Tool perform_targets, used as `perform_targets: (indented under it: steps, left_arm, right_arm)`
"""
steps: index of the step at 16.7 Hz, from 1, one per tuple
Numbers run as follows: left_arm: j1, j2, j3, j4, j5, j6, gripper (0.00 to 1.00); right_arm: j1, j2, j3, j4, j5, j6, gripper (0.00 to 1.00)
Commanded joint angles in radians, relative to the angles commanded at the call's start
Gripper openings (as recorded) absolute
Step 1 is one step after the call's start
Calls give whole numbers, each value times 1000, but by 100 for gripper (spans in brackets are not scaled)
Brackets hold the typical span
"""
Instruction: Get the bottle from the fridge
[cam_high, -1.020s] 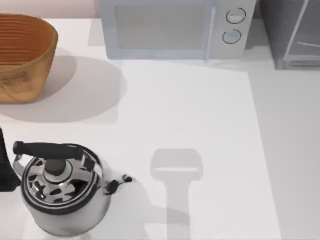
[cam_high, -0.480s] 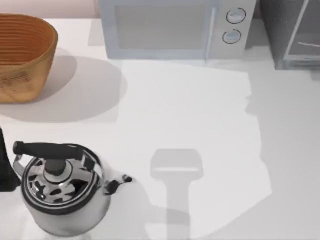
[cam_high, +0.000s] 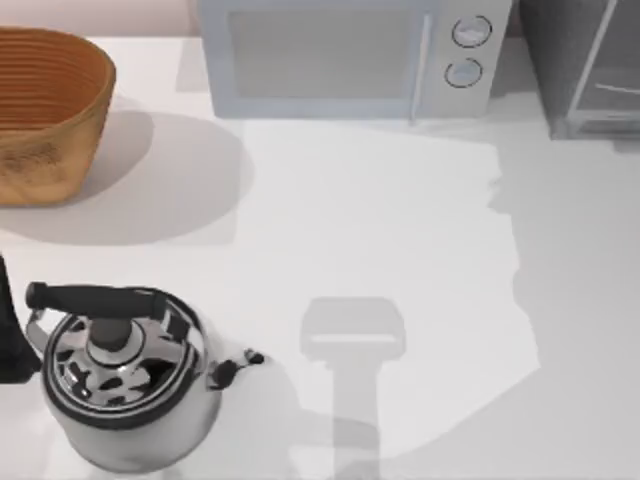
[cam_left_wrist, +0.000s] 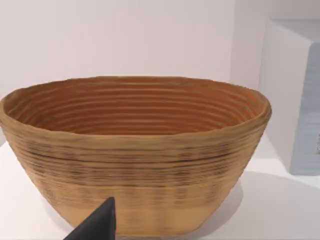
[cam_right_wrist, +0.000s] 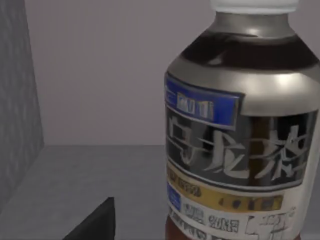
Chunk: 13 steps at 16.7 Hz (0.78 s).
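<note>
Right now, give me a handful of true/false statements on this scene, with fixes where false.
1. The bottle stands upright close before the right wrist camera, inside a grey-walled compartment. True.
2. The bottle's cap is red. False: it is white.
3. The kettle sits at the top view's right, beside the fridge. False: it sits near the left front; the fridge is at the back right corner.
4. The microwave stands between the basket and the fridge along the back of the table. True.
5. The basket holds fruit. False: the left wrist view shows it empty.
</note>
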Motion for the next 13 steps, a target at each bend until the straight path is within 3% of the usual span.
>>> perform_targets:
  steps: [7,12,13]
  left_arm:
    - [0,0,0,0,0,0,100]
    - [0,0,0,0,0,0,100]
    - [0,0,0,0,0,0,100]
  right_arm:
    - [29,136,254,-113,30,-1,100]
    - [33,149,275,-126,33,-1,100]
    - [33,149,275,-126,33,-1,92]
